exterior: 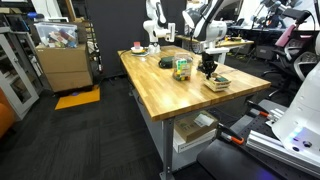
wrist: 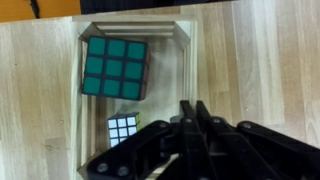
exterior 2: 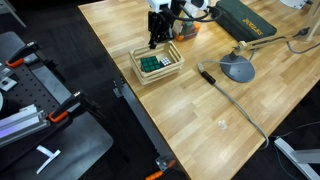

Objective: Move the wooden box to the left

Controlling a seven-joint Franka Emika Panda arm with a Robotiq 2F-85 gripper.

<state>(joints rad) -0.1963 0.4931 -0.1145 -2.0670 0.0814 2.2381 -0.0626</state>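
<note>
The butcher-block surface (exterior: 170, 95) (exterior 2: 205, 115) shows in both exterior views, and the gripper (exterior: 208, 66) (exterior 2: 156, 40) hangs over it near one edge. In an exterior view a long green case (exterior 2: 243, 18) lies on the wood well apart from the fingers. A round grey disc with a cable (exterior 2: 238, 70) sits closer, but clear of them.

The wooden box (exterior: 216, 84) (exterior 2: 172, 72) hangs above the surface directly under the fingers. In the exterior views the fingers come down at the box's rim. In an exterior view a clear green-and-yellow container (exterior: 182, 68) stands upright near the fingers, on the side away from the table edge. It does not touch the box.

In the wrist view the gripper (wrist: 189, 106) enters from the bottom of the picture. The box's pale walls (wrist: 80, 100) frame the space ahead of it. The fingers (wrist: 181, 116) are drawn together with a small gap between the tips. Those tips sit on the line of one long wall of the box. I cannot tell whether that thin wall is pinched between them.

Inside the box a green-faced puzzle cube (wrist: 115, 68) (exterior 2: 152, 64) lies in the end away from the fingers. A smaller puzzle cube (wrist: 123, 129) with a white face lies just beside the fingers, against the opposite wall.
</note>
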